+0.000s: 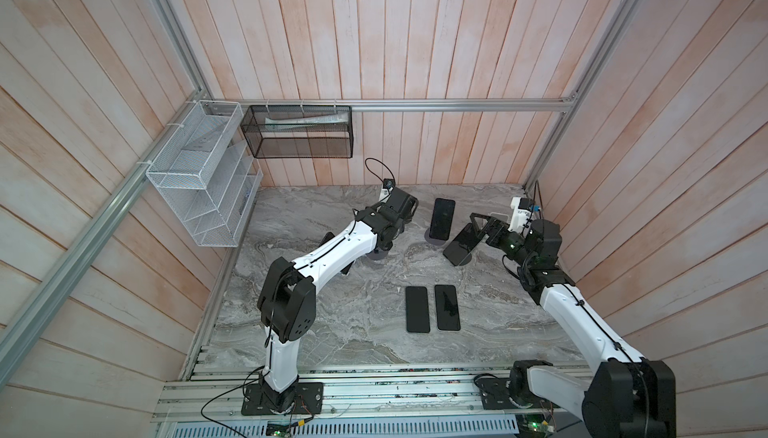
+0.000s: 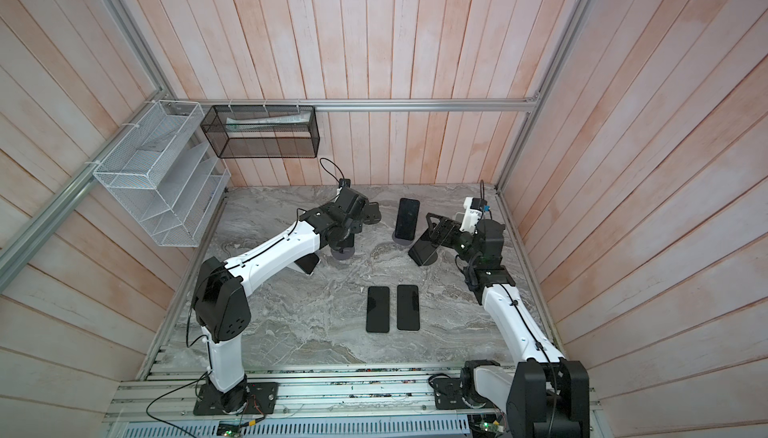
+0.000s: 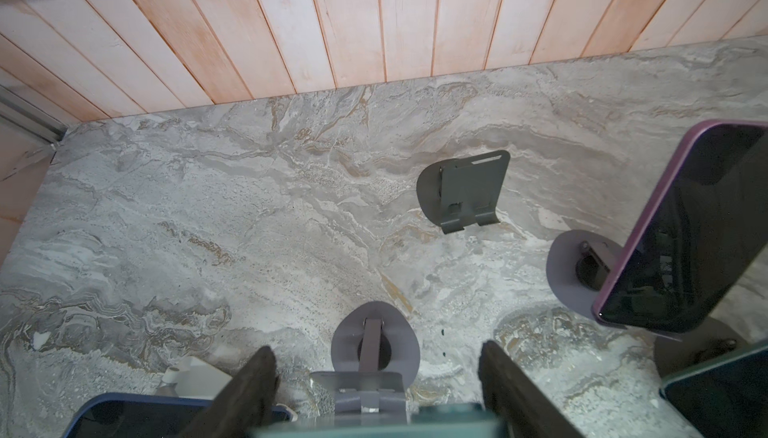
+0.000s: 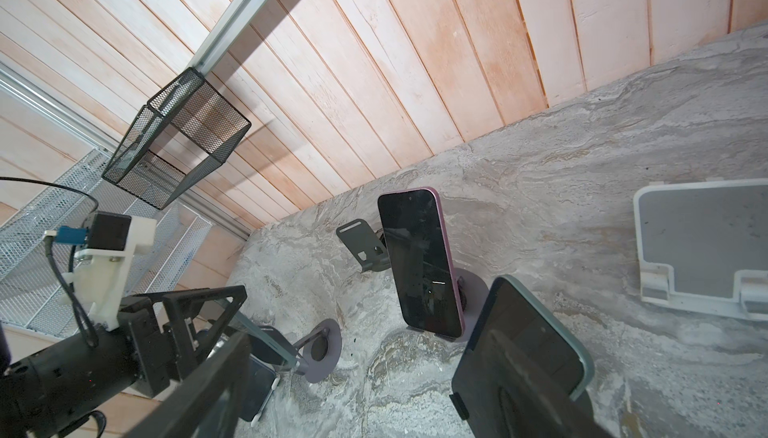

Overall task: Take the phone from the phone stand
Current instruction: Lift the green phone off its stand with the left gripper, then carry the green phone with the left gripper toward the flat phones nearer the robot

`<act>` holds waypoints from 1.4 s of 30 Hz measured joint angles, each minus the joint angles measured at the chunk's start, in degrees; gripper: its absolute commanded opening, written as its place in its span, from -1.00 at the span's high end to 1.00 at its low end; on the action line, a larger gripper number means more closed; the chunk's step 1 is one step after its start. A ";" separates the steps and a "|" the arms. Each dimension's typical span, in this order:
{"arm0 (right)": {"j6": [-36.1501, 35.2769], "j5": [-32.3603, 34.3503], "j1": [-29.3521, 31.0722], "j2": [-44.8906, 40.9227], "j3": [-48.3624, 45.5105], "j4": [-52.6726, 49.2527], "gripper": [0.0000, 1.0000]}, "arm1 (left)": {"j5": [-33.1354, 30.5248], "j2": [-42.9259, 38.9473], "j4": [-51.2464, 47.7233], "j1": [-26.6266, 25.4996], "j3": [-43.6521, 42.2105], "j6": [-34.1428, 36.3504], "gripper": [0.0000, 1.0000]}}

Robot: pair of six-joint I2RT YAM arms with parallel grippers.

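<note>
Marble desk [image 1: 332,332] with phones all over it, so here's my read. The left claw [image 3: 376,350] is down over the grey-purple stand [image 3: 349,344]. Its fingers [image 3: 253,390] are spread either side of a teal-edged phone [image 3: 374,427] sitting at that stand's cradle. I can't tell if the pads are actually pinching the phone's sides or just bracketing it, since it's too close and blurry there. The right claw [image 1: 476,232] is gaping wide with nothing in it. It's parked right beside the green-cased phone [image 4: 519,353], which leans on a second stand [image 2: 430,260].

I'd call this the grab step on the left side: phone bracketed, lift not yet done. The next move calls for a firm squeeze across the phone's width. Then pull up and back along the cradle's slope, so the bottom edge clears the lip instead of dragging the stand along.

Room-wise it's tight sideways. A blue-cased phone [image 3: 174,413] is just beside one finger and the propped-up purple phone [image 3: 681,228] is near the other. An empty dark stand [image 3: 461,190] and the plank wall [image 3: 374,20] lie beyond. Straight up looks free. As for a drop spot, one flat phone [image 1: 417,309] and a second flat phone [image 1: 447,307] lie side by side at front centre. The bare marble to their left in a top view looks safest.
</note>
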 measured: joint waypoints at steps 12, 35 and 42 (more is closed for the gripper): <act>1.51 -3.78 1.97 0.79 0.00 0.46 -0.77 | 1.09 -5.35 -5.51 -1.60 0.00 -0.04 -0.06; 0.61 -4.57 2.27 0.09 0.17 0.24 -0.77 | 6.93 -21.79 -18.88 -9.88 -15.61 -12.55 -0.03; 0.68 -4.72 2.27 0.07 0.15 -0.09 -0.77 | 10.95 -24.70 -18.10 -10.51 -24.63 -18.84 -0.03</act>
